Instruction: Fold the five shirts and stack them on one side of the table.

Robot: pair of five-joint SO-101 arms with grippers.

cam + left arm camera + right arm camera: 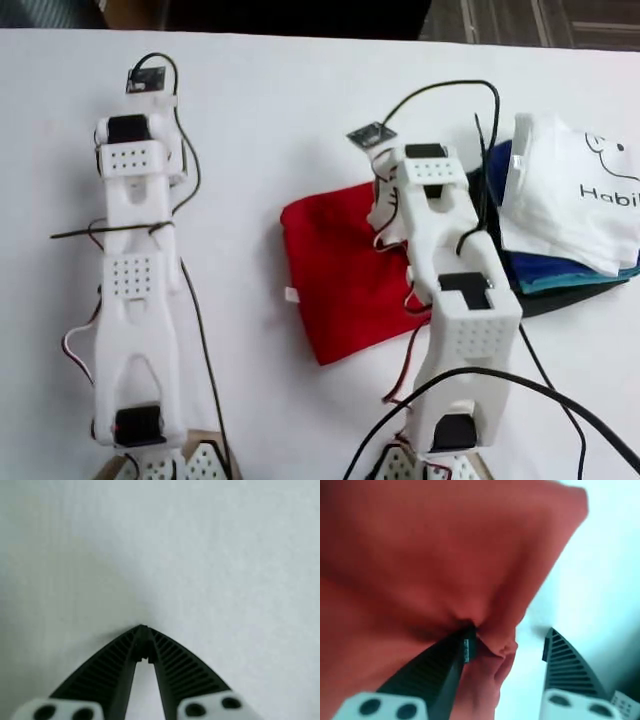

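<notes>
A red shirt lies partly folded on the white table, right of centre. The right arm stretches over its right edge. In the right wrist view my right gripper is open: one finger presses into the red shirt, the other finger stands apart over bare table, and a fold of the cloth's edge hangs between them. A stack of folded shirts, white on top of blue, teal and black, sits at the right edge. My left gripper is shut, tips on bare table.
The left arm lies stretched along the left side of the table, well away from the cloth. Black cables trail beside both arms. The table's far edge meets a dark floor.
</notes>
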